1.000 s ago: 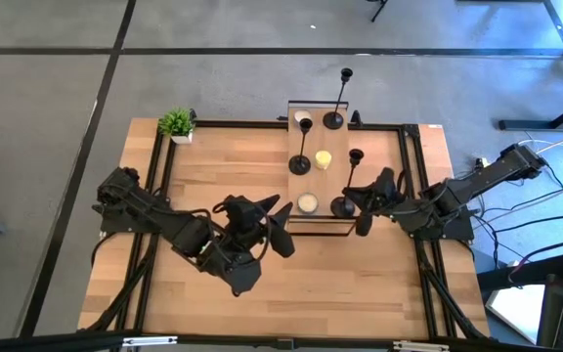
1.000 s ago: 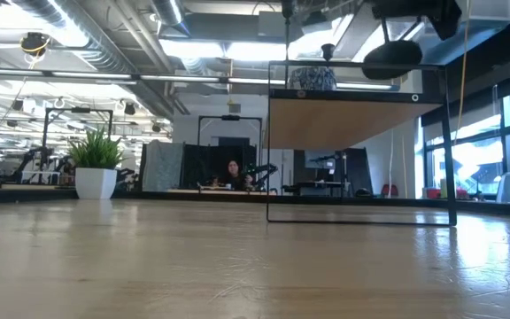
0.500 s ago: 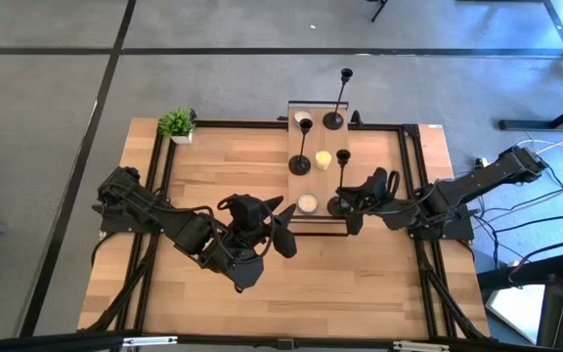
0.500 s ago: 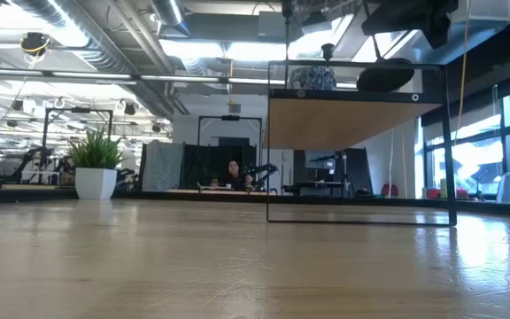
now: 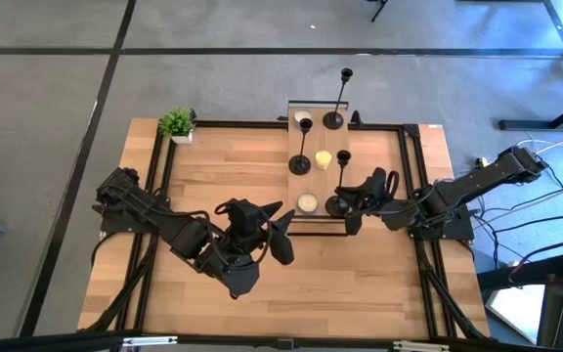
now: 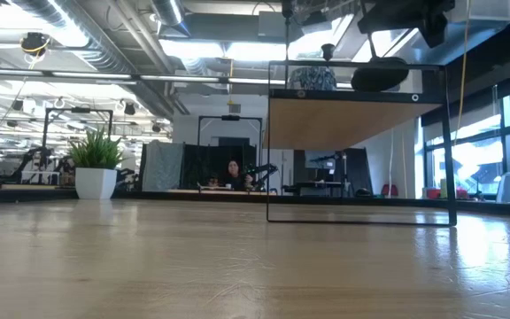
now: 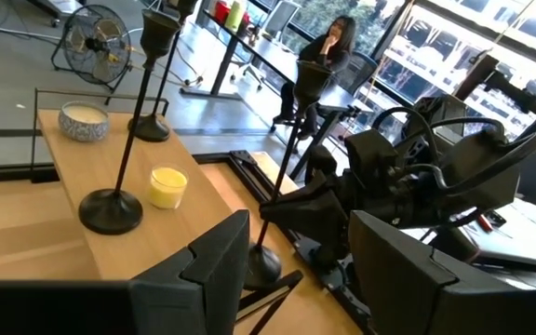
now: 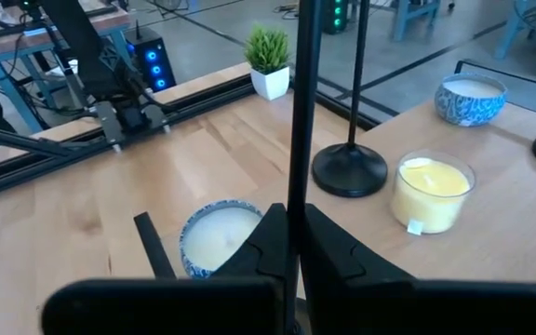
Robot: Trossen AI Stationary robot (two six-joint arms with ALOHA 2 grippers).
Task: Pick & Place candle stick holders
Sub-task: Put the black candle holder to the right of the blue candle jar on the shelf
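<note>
Three black candle stick holders stand over a raised wooden shelf [image 5: 295,186]. One [image 5: 333,120] rests by its round base at the far end and a second [image 5: 300,164] at the middle. The third [image 5: 339,181] is at the near right corner, with my right gripper [image 5: 353,202] shut on it. Its base [image 6: 379,75] is at the shelf top; whether it touches does not show. My left gripper [image 5: 281,233] hangs open on the near left side of the shelf, its fingers [image 7: 214,270] around nothing. My right gripper pinches the third holder's thin stem [image 8: 297,177] between its two fingers, on the stem's lower half [image 7: 287,191]. The fingers come about level from the table's right and lie across the stem. The holder stands nearly upright, its top cup [image 7: 310,84] above the fingers.
On the shelf sit a yellow candle [image 5: 323,158], a white candle [image 5: 307,203] near the near edge and another [image 5: 304,116] at the far end. A small potted plant [image 5: 176,124] stands at the table's far left corner. Bare wood lies left of and nearer than the shelf.
My right gripper has carried the third holder a little toward the table's left, over the shelf. The holder's base has sunk toward the shelf top and come level, and the stem stands straighter than before.
</note>
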